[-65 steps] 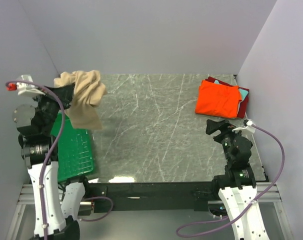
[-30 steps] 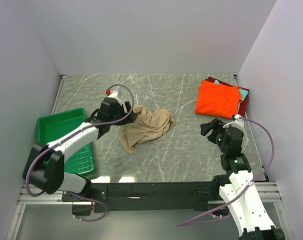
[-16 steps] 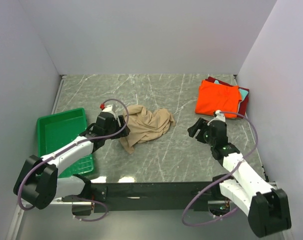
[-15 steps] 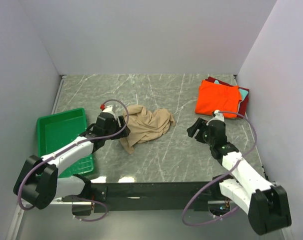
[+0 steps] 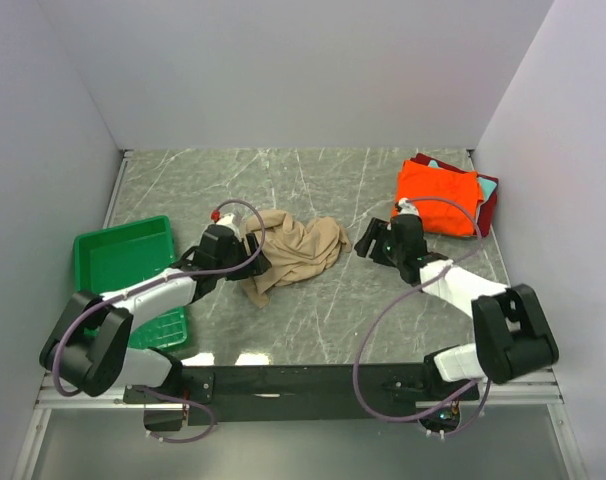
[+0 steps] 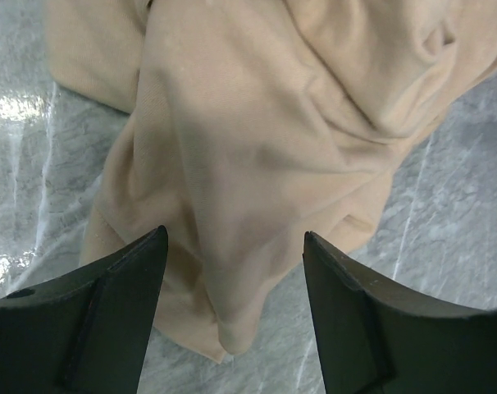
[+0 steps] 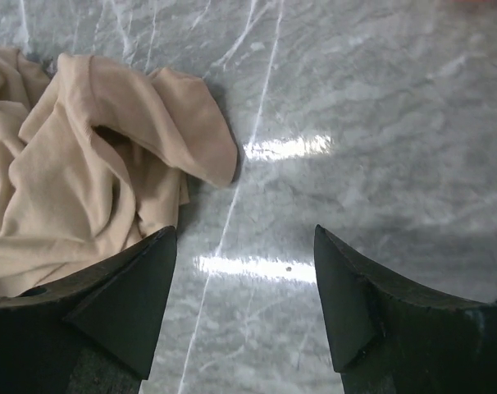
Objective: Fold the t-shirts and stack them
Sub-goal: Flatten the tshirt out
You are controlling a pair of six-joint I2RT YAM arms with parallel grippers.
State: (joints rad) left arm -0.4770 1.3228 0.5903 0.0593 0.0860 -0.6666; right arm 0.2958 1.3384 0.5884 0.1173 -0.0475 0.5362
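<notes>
1. Tan t-shirt [image 5: 295,250] lies crumpled on the surface [image 5: 323,320], directly beneath the left claw [image 6: 234,246] and just ahead-left of the right claw [image 7: 244,246].
2. The folded orange t-shirt [image 5: 438,187] sits behind the right claw, close by.
3. Both claws gape wide, holding nothing.
4. Risk: pinching a bunched fold instead of a single edge would likely drag the heap rather than spread it.
</notes>
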